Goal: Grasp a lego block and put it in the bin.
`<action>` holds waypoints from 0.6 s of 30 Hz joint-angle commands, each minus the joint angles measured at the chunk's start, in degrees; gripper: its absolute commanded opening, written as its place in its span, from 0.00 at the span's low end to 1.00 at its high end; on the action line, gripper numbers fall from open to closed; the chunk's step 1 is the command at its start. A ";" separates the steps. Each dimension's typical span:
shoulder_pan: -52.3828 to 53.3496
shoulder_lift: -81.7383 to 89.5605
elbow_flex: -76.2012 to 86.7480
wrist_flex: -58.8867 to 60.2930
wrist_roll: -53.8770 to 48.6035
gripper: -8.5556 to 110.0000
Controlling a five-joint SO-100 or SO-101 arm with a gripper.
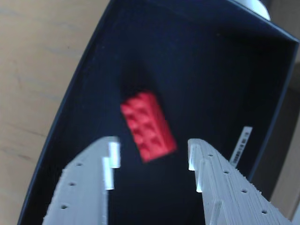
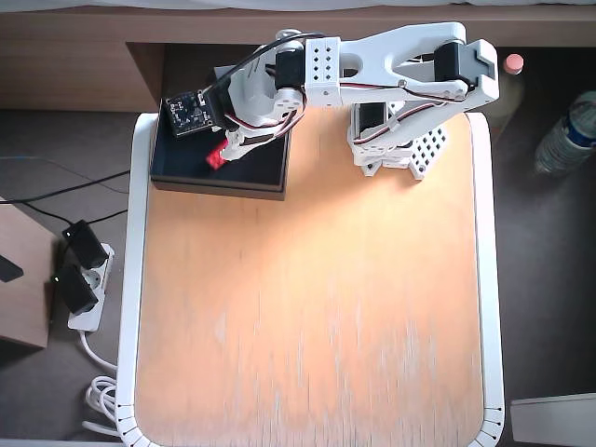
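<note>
Gripper (image 1: 152, 161): jaws apart in the wrist view, the two pale printed fingers (image 1: 86, 187) rising from the lower edge with a wide dark gap between them; nothing is clamped. In the overhead view it hangs over the bin at the bench's far left corner.
Block (image 1: 148, 126): red, studded, blurred in the wrist view; it sits in the gap just beyond the fingertips, touching neither finger, turned at a slant. Whether it rests on the bin floor or is in the air above it, I cannot tell. In the overhead view it shows as a small red patch (image 2: 216, 157) inside the bin's outline, near the left half, right beside the gripper tip.
Bin (image 1: 65, 112): black, thin-walled, dark inside; it fills most of the wrist view. A white label strip (image 1: 240, 145) lies on the right wall in that view. In the overhead view the bin (image 2: 251, 177) stands at the far left of the bench, its left part against the bench's white rim.
Arm (image 2: 391, 65): white, stretched leftward along the far edge in the overhead view, from a base (image 2: 396, 144) at far centre-right to the bin; a small dark camera board (image 2: 186, 114) rides near the wrist, with black cable looping over it.
Bench (image 2: 317, 317): light wood top with white rim; the near part is bare.
Floor, left of bench: white power strip (image 2: 82, 289) with two black plugs and trailing cables.
Far right, off the bench: clear plastic bottle (image 2: 566, 135) lying on dark floor.
</note>
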 commanded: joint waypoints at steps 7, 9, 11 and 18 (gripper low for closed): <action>-4.83 6.59 -4.66 -1.49 -7.38 0.23; -7.38 7.91 -6.77 -1.32 -10.46 0.22; -10.20 9.40 -8.96 -1.32 -13.80 0.22; -18.54 16.96 -11.51 -0.88 -19.25 0.08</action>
